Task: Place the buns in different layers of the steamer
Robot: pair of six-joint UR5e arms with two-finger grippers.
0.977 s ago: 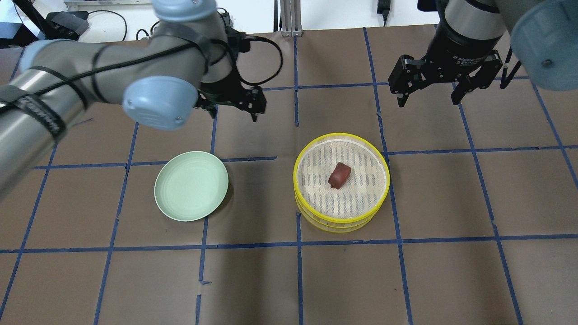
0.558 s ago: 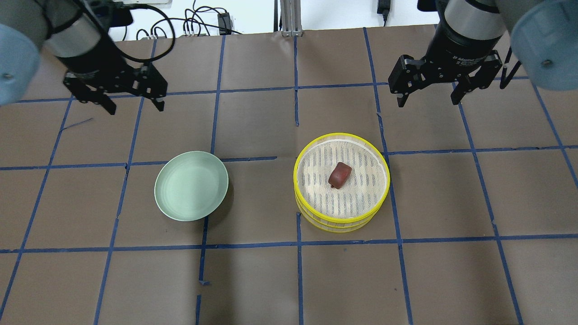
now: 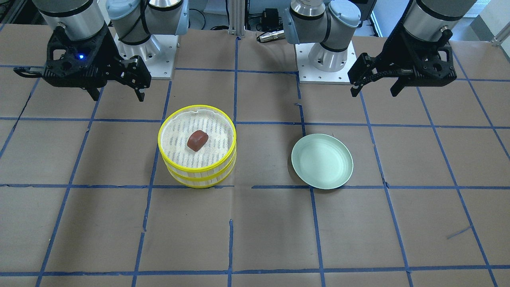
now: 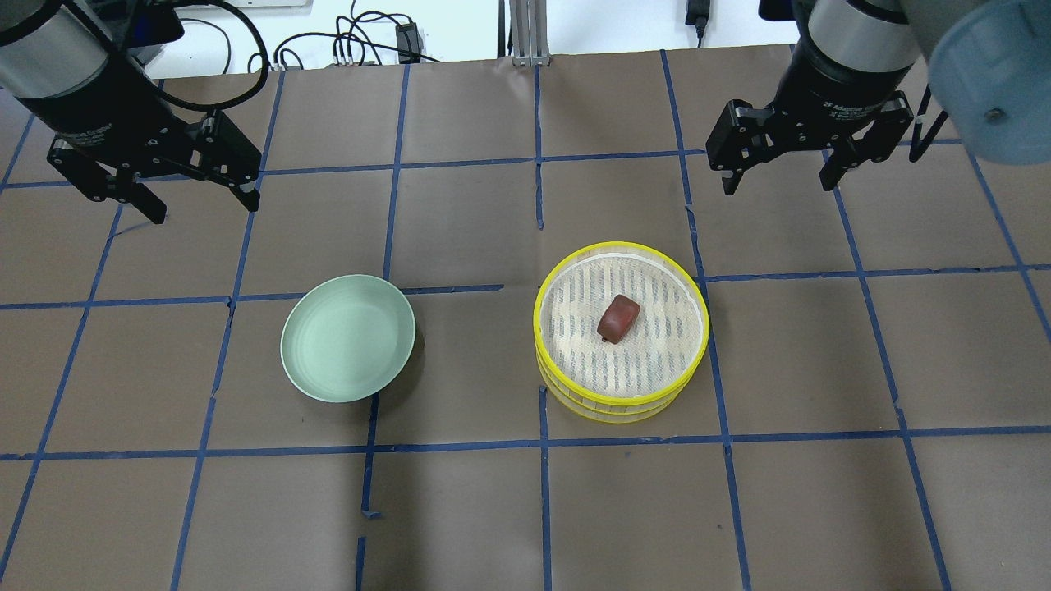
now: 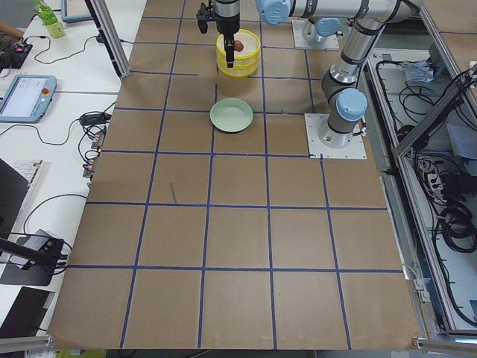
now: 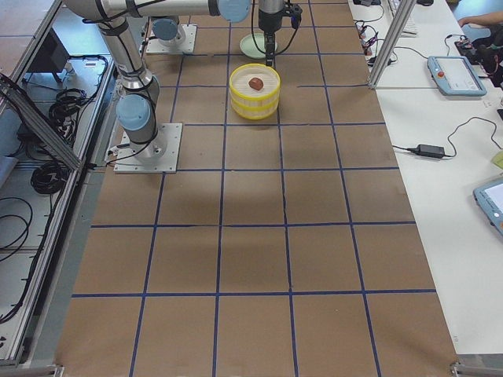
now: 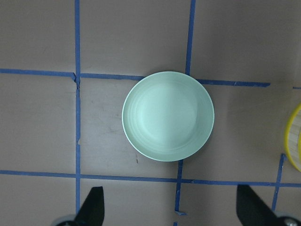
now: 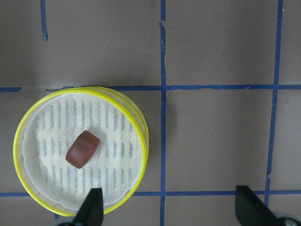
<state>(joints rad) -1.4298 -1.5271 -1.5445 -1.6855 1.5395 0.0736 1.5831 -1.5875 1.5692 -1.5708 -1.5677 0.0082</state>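
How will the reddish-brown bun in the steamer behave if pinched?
The reddish-brown bun looks rounded and smooth, so it may roll or slip if pinched off-centre. Far smaller than the steamer, it is probably light. Lying loose on the mesh liner, it likely slides when nudged.

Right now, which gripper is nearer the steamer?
Right. The right gripper hangs open off the right side of the steamer; the left gripper hangs farther away on its left, by the pale green plate.

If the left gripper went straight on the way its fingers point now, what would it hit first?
Probably the brown paper table cover, by a blue tape line. The open left gripper points down; the pale green round plate lies beyond its fingertips, not between them. Its height is unclear.
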